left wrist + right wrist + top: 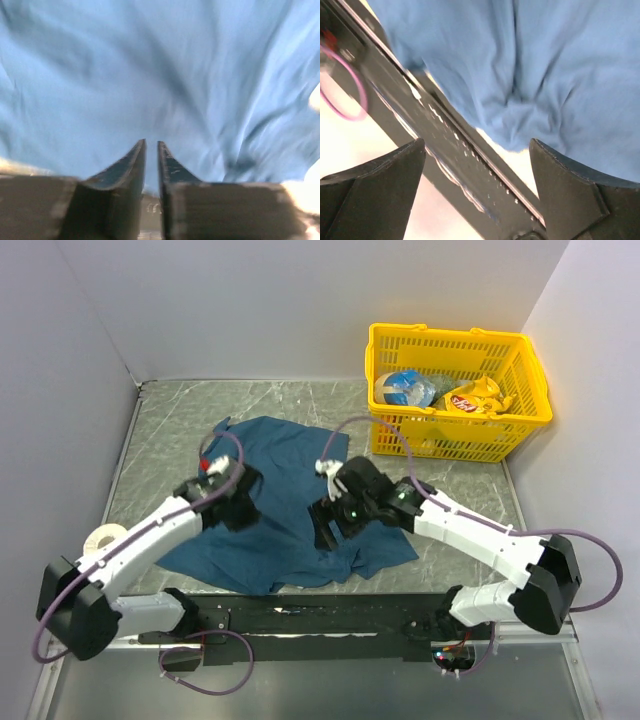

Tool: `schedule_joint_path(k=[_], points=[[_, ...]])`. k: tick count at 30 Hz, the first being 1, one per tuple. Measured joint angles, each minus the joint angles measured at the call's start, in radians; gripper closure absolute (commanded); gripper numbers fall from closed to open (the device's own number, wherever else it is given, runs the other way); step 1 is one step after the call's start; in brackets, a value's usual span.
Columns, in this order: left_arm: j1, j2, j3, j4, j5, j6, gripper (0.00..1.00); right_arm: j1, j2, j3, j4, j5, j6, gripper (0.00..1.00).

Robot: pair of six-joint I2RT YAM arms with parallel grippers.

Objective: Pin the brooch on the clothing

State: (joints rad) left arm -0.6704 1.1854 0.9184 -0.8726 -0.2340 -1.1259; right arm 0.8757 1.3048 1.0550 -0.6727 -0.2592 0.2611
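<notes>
Judging the T-shirt (pixel 285 455) soft, light and prone to bunch, we would pinch a fold near its middle. It lies crumpled mid-table. The left gripper (pixel 151 143) is barely parted and the right gripper (pixel 476 145) spread wide, both empty. We cannot find the brooch; perhaps it is hidden.

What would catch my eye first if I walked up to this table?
A crumpled teal-blue T-shirt sprawls across the middle of the grey table. The left gripper and the right gripper are poised over it, the right one with its jaws spread wide. At the far right corner stands a bright yellow basket holding snack packets.
</notes>
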Motion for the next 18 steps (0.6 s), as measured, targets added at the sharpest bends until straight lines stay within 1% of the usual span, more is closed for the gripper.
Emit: schedule_joint_path(k=[1,2,3,4,6,7,13,16,18], points=[[0.066,0.02,0.023,0.04,0.006,0.046,0.51,-0.004,0.0,0.042,0.003,0.012,-0.006,0.1],[0.109,0.036,0.037,0.061,0.005,0.079,0.36,-0.008,0.009,0.067,0.009,0.022,-0.01,0.11],[0.16,0.058,0.057,0.075,0.01,0.111,0.14,-0.017,0.027,0.101,0.011,0.032,-0.013,0.11],[0.209,0.086,0.083,0.098,0.012,0.148,0.09,-0.025,0.056,0.137,0.019,0.043,-0.014,0.11],[0.275,0.142,0.136,0.124,0.013,0.209,0.04,-0.047,0.149,0.216,0.032,0.074,-0.014,0.12],[0.3,0.175,0.173,0.141,0.015,0.237,0.04,-0.053,0.192,0.249,0.037,0.086,-0.014,0.12],[0.415,0.396,0.418,0.227,0.035,0.365,0.06,-0.087,0.581,0.584,-0.002,0.227,-0.002,0.13],[0.465,0.472,0.481,0.265,0.034,0.406,0.07,-0.124,0.7,0.708,-0.029,0.287,0.023,0.14],[0.5,0.538,0.533,0.268,0.034,0.428,0.08,-0.169,0.73,0.74,-0.04,0.304,0.038,0.15]])
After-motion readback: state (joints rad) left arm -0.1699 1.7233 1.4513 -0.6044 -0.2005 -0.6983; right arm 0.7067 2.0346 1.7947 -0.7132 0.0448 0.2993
